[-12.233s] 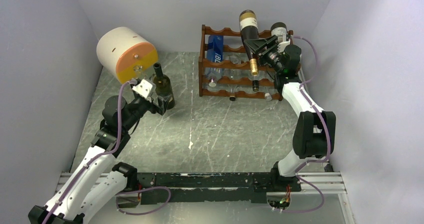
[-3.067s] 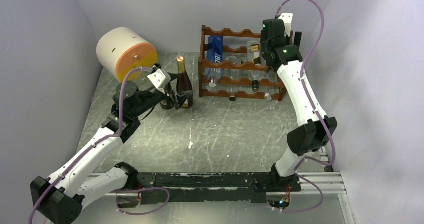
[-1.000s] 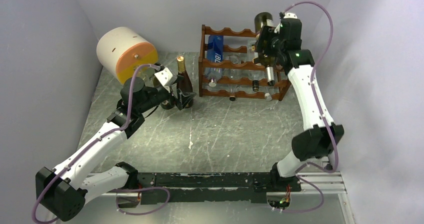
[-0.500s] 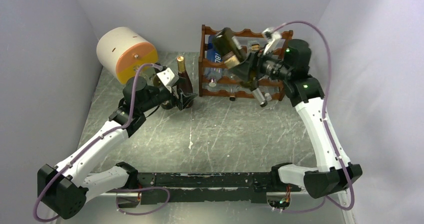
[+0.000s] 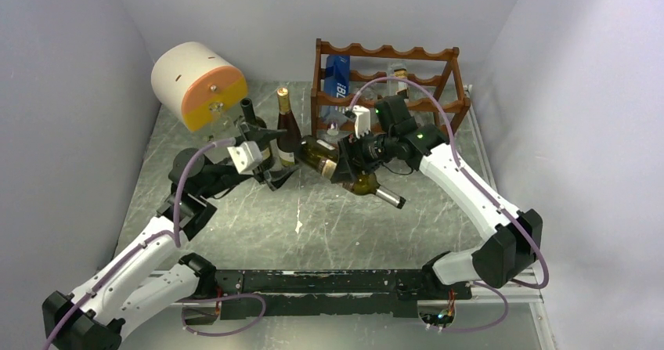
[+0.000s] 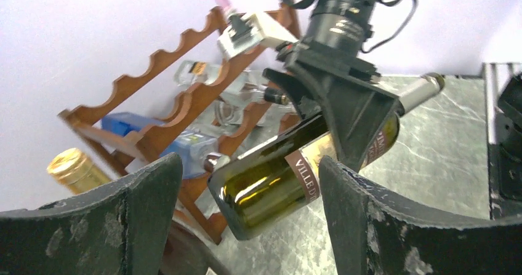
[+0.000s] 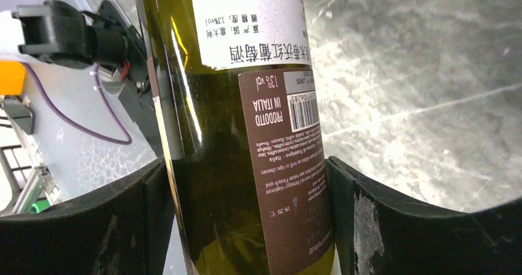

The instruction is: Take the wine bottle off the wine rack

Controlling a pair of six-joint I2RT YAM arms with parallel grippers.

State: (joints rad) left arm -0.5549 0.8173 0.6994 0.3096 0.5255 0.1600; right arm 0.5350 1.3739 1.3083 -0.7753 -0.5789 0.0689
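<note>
The dark reddish-brown wine rack (image 5: 384, 92) stands at the back; it also shows in the left wrist view (image 6: 163, 99). My right gripper (image 5: 350, 162) is shut on a green wine bottle (image 5: 325, 159) with a brown label. It holds the bottle nearly level above the table, base to the left, neck (image 5: 385, 199) down to the right. In the right wrist view the bottle (image 7: 246, 121) fills the gap between the fingers (image 7: 375, 226). My left gripper (image 5: 274, 156) is open, jaws wide apart, facing the bottle's base (image 6: 271, 189), not touching it.
Two upright bottles stand left of the rack: a dark one (image 5: 252, 127) and a gold-capped one (image 5: 285, 123). A white and orange cylinder (image 5: 196, 84) is at the back left. Several bottles and a blue box (image 5: 337, 76) remain in the rack. Grey walls close both sides.
My right gripper has carried the green bottle from the rack down and left over the table. My left gripper has drawn back from the upright bottles and turned toward the bottle's base.
</note>
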